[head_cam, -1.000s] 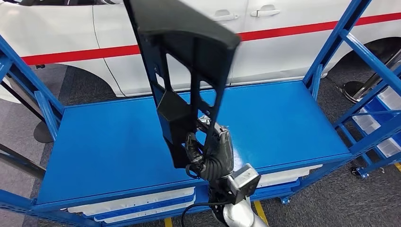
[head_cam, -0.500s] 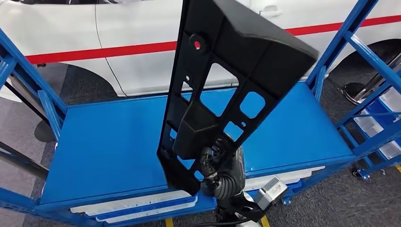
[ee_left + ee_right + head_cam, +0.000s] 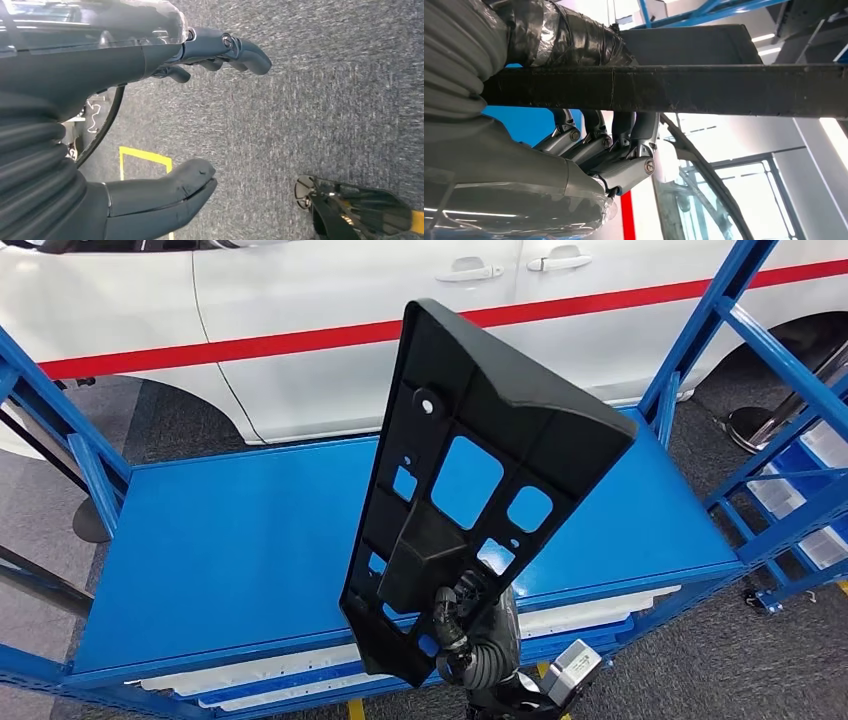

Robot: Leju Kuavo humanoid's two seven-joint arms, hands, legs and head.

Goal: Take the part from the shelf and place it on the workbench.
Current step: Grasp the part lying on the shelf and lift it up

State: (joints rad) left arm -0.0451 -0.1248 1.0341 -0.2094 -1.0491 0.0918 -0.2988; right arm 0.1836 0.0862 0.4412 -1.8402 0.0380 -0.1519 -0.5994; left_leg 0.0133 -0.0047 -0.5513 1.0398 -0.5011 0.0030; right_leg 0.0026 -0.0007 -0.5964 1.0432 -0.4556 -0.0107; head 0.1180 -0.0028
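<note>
above the blue shelf deck (image 3: 220, 540), the right hand (image 3: 470, 625) grips the lower end of a black plastic part (image 3: 470, 480), a flat panel with rectangular cut-outs, held nearly upright and tilted toward the right, clear of the deck. fingers (image 3: 624, 127) wrap one edge of the part (image 3: 674, 90) in the right wrist view. left hand (image 3: 165, 125) hangs over grey carpet (image 3: 325, 100), fingers apart, holding nothing. behind the shelf stands a white car (image 3: 300, 330) with a red stripe.
</note>
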